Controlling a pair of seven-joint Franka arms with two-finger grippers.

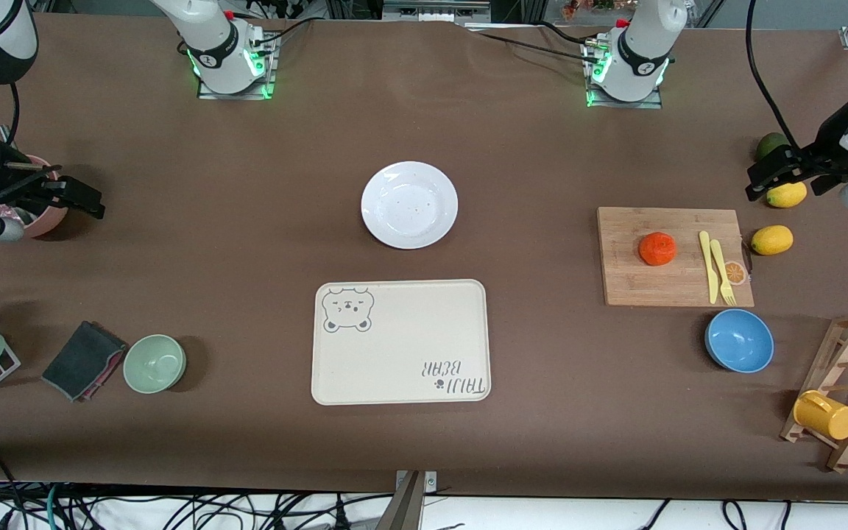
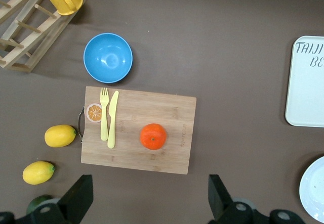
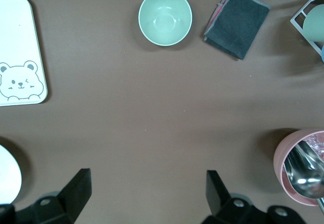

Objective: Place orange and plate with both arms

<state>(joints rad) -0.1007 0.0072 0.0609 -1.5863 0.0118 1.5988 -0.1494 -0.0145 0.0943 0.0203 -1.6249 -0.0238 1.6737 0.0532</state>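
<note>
The red-orange orange [image 1: 658,248] [image 2: 153,136] rests on a wooden cutting board [image 1: 630,283] toward the left arm's end of the table. The white plate [image 1: 409,204] [image 2: 314,188] [image 3: 7,176] lies mid-table, farther from the front camera than a cream bear-print tray [image 1: 400,341]. My left gripper [image 1: 762,177] [image 2: 150,186] hangs open and empty over bare table beside the board and the lemons. Over the table at the right arm's end, close to a pink cup [image 1: 45,217], my right gripper [image 1: 78,195] [image 3: 147,181] is open and holds nothing.
A yellow knife and fork [image 1: 715,269] lie on the board. Two lemons [image 1: 771,239] and a green fruit [image 1: 771,143] sit beside it. A blue bowl [image 1: 739,340], a wooden rack with a yellow cup [image 1: 825,414], a green bowl [image 1: 154,363] and a dark cloth [image 1: 84,359] stand nearer the front camera.
</note>
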